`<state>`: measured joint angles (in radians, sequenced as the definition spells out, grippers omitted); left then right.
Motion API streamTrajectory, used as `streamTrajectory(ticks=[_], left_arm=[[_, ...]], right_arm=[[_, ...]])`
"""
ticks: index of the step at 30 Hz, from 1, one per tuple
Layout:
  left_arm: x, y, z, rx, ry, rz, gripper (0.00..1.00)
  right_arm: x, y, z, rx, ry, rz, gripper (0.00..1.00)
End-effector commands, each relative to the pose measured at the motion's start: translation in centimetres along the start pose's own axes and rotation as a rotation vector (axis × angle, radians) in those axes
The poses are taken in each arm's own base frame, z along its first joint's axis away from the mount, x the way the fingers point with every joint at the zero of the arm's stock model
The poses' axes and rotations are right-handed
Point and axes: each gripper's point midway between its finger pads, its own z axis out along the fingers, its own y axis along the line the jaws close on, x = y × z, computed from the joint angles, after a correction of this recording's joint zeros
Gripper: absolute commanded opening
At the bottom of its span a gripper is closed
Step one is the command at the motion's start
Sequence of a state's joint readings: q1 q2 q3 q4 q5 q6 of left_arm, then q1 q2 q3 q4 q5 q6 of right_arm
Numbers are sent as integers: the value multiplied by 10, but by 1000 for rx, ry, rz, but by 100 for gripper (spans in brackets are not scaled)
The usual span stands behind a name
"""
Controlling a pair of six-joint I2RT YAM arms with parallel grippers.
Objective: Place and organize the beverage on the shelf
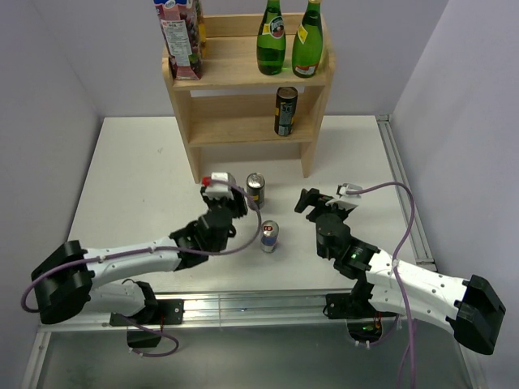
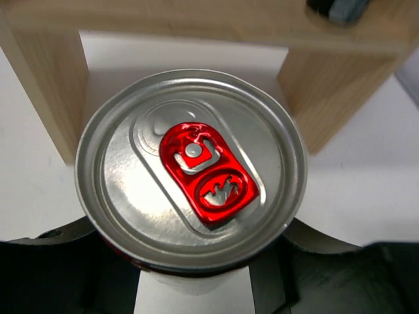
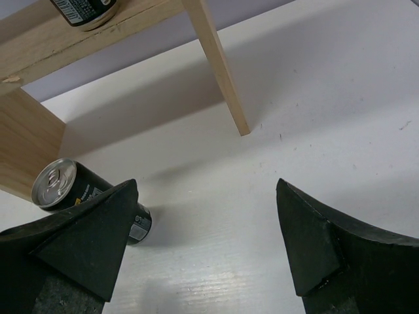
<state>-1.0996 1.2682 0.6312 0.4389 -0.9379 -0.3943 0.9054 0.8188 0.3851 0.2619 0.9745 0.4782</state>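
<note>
The light wood shelf (image 1: 243,130) stands at the back of the table. Its top tier holds a juice carton (image 1: 180,36) and two green bottles (image 1: 272,39). Its lower tier holds a dark can (image 1: 285,111). My left gripper (image 1: 219,193) is shut on a can with a red pull tab (image 2: 191,170), held just in front of the shelf's left leg. A black can (image 1: 255,190) and a silver-blue can (image 1: 269,236) stand on the table. My right gripper (image 3: 206,216) is open and empty to the right of the black can (image 3: 62,186).
The shelf's right leg (image 3: 219,72) stands ahead of my right gripper. Purple walls close in the table on three sides. A metal rail (image 1: 405,203) runs along the table's right edge.
</note>
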Motion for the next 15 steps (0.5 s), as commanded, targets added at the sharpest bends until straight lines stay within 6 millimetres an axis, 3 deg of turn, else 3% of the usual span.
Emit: streamTrajectory(ticks=[1,2,3,4,5,6,7,8,10,11,12,14,15], left_arm=[[-65,-2,19,57,-81,14,0],[-85,-4,25,54,-107,-5,0],[-93,8,37,18,-111,13,0],[-101,6,44,38,-113,17,0],[-127,14,55,8,-151,-6,0],[-128,15,63,2,-136,16,0],[-152,8,69,38,-161,-5,0],[-162,20,80,9,-172,-8,0],[-167,24,96,3,-166,14,0],[-187,29,104,-1,-193,4,0],[-184,31,114,-12,-180,15,0],[-201,40,128,-19,-190,-7,0],[-197,44,137,-24,-178,-22,0]], right_arm=[[-10,6,-1,-19,-30,65,93],[-10,6,-1,-18,-31,67,93],[-10,6,-1,-18,-31,67,93],[-10,6,-1,-18,-31,67,93],[-10,6,-2,-20,-29,67,92],[-11,6,-2,-21,-31,69,92],[-12,5,-2,-19,-33,70,92],[-11,4,-3,-19,-33,70,92],[-12,2,-3,-16,-37,73,92],[-13,1,-4,-14,-39,73,92],[-14,0,-4,-15,-41,77,92],[-14,-1,-5,-12,-46,79,92],[-14,-1,-5,-13,-44,76,92]])
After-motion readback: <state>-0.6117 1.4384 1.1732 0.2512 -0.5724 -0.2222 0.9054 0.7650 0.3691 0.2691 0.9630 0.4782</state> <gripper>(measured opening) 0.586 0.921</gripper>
